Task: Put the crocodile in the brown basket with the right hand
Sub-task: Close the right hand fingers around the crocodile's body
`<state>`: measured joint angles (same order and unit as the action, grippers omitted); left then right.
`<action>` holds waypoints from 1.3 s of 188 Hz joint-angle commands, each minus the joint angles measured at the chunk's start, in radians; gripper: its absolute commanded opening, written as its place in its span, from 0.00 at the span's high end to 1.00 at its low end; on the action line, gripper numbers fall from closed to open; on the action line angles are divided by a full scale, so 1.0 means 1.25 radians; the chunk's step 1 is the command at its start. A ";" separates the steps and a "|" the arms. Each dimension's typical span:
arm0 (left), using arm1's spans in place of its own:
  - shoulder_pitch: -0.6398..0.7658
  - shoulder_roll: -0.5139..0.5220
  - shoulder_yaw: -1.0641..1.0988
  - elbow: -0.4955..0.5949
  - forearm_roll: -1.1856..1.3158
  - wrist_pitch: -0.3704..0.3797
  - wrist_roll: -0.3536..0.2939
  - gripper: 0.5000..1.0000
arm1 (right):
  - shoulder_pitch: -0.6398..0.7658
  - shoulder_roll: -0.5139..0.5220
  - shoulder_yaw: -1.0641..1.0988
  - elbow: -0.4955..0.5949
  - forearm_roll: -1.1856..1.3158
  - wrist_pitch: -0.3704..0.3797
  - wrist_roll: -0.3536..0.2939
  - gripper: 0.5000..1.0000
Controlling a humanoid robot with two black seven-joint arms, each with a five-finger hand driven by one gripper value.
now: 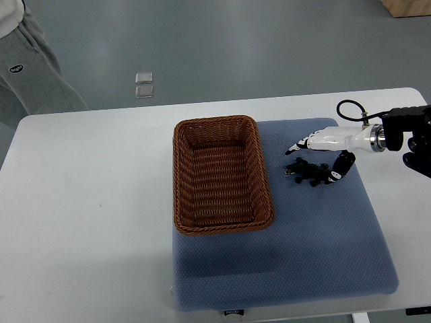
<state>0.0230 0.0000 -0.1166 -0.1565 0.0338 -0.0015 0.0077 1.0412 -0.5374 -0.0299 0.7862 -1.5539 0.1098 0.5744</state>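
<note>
A small dark green toy crocodile (306,172) lies on the blue-grey mat, just right of the brown wicker basket (183,176). My right hand (322,153) reaches in from the right edge and hovers over the crocodile. Its white fingers (302,145) stretch past the toy's far side, and the black-tipped thumb (341,167) hangs down at its right end. The fingers are spread and do not close on the toy. The basket holds nothing. My left hand is out of the picture.
The blue-grey mat (323,249) covers the right half of the white table (87,202). A person in grey trousers (27,74) stands beyond the table's far left corner. Two small square plates (143,85) lie on the floor behind.
</note>
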 commanded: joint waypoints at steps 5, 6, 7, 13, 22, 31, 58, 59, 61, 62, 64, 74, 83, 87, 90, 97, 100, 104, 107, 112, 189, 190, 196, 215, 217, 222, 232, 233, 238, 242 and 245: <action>0.000 0.000 0.000 0.000 0.000 0.000 0.000 0.00 | -0.007 0.007 -0.001 -0.006 -0.001 -0.002 -0.001 0.14; 0.000 0.000 0.000 0.000 0.000 0.000 0.000 0.00 | -0.007 0.007 -0.001 -0.006 -0.001 -0.002 -0.001 0.15; 0.000 0.000 0.000 0.000 0.000 0.000 0.000 0.00 | -0.007 0.007 -0.001 -0.006 -0.001 -0.002 -0.001 0.15; 0.000 0.000 0.000 0.000 0.000 0.000 0.000 0.00 | -0.008 0.008 -0.001 -0.007 -0.004 -0.002 -0.001 0.15; 0.000 0.000 0.000 0.000 0.000 0.000 0.000 0.00 | -0.010 0.009 -0.001 -0.007 -0.005 -0.002 -0.002 0.15; 0.000 0.000 0.000 0.000 0.000 0.000 0.000 0.00 | -0.011 0.011 -0.001 -0.008 -0.005 -0.002 -0.002 0.15; 0.000 0.000 0.000 0.000 0.000 0.000 0.000 0.00 | -0.016 0.013 -0.001 -0.013 -0.006 -0.013 -0.003 0.17; 0.000 0.000 0.000 0.000 0.000 0.000 0.000 0.00 | -0.016 0.013 -0.001 -0.013 -0.006 -0.013 -0.003 0.17; 0.000 0.000 0.000 0.000 0.000 0.000 0.000 0.00 | -0.017 0.013 -0.001 -0.013 -0.006 -0.013 -0.003 0.17; 0.000 0.000 0.000 0.000 0.000 0.000 0.000 0.00 | -0.017 0.014 -0.001 -0.014 -0.006 -0.013 -0.003 0.17; 0.000 0.000 0.000 0.000 0.000 0.000 0.000 0.00 | -0.018 0.015 -0.001 -0.014 -0.006 -0.013 -0.003 0.17; 0.000 0.000 0.000 0.000 0.000 0.000 0.000 0.00 | -0.019 0.021 -0.002 -0.017 -0.006 -0.014 -0.005 0.19; 0.000 0.000 0.000 0.000 0.000 0.000 0.000 0.00 | -0.021 0.024 -0.002 -0.020 -0.006 -0.015 -0.007 0.20; 0.000 0.000 0.000 0.000 0.000 0.000 0.000 0.00 | -0.021 0.024 -0.002 -0.021 -0.006 -0.015 -0.007 0.22; 0.000 0.000 0.000 0.000 0.000 0.000 0.000 0.00 | -0.022 0.024 -0.002 -0.021 -0.007 -0.017 -0.007 0.23; 0.000 0.000 0.000 0.000 0.000 0.000 0.000 0.00 | -0.023 0.024 -0.002 -0.023 -0.007 -0.015 -0.007 0.27; 0.000 0.000 0.000 0.000 0.000 0.000 0.000 0.00 | -0.024 0.025 -0.002 -0.024 -0.007 -0.015 -0.007 0.28; 0.000 0.000 0.000 0.000 0.000 0.000 0.000 0.00 | -0.024 0.025 -0.002 -0.024 -0.007 -0.015 -0.008 0.28; 0.000 0.000 0.000 0.000 0.000 0.000 0.000 0.00 | -0.024 0.026 -0.002 -0.025 -0.009 -0.015 -0.008 0.30; 0.000 0.000 0.000 0.000 0.000 0.000 0.000 0.00 | -0.024 0.026 -0.002 -0.025 -0.009 -0.015 -0.007 0.32; 0.000 0.000 0.000 0.000 0.000 0.000 0.000 0.00 | -0.019 0.027 -0.001 -0.026 -0.021 -0.017 -0.007 0.55; 0.000 0.000 0.000 0.000 0.000 0.000 0.000 0.00 | -0.019 0.027 -0.001 -0.026 -0.021 -0.017 -0.007 0.55; 0.000 0.000 0.000 0.000 0.000 0.000 0.000 0.00 | -0.019 0.027 -0.001 -0.026 -0.021 -0.017 -0.007 0.55; 0.000 0.000 0.000 0.000 0.000 0.000 0.000 0.00 | -0.018 0.026 -0.001 -0.026 -0.021 -0.015 -0.005 0.61; 0.000 0.000 0.000 0.000 0.000 0.000 0.000 0.00 | -0.018 0.026 -0.001 -0.026 -0.021 -0.017 -0.007 0.62; 0.000 0.000 0.000 0.000 0.000 0.000 0.000 0.00 | -0.018 0.026 -0.001 -0.026 -0.021 -0.017 -0.005 0.63; 0.000 0.000 0.000 0.000 0.000 0.000 0.000 0.00 | -0.017 0.026 0.001 -0.026 -0.021 -0.017 -0.005 0.64; 0.000 0.000 0.000 0.000 0.000 0.000 0.000 0.00 | -0.017 0.026 0.001 -0.026 -0.021 -0.015 -0.005 0.64; 0.000 0.000 0.000 0.000 0.000 0.000 0.000 0.00 | -0.017 0.026 0.001 -0.026 -0.021 -0.017 -0.005 0.66; 0.000 0.000 0.000 0.000 0.000 0.000 0.000 0.00 | -0.017 0.026 0.001 -0.026 -0.021 -0.017 -0.005 0.69; 0.000 0.000 0.000 0.000 0.000 0.000 0.000 0.00 | -0.017 0.026 0.001 -0.026 -0.021 -0.017 -0.005 0.69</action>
<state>0.0230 0.0000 -0.1166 -0.1565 0.0338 -0.0015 0.0077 1.0196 -0.5044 -0.0302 0.7531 -1.5801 0.0893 0.5670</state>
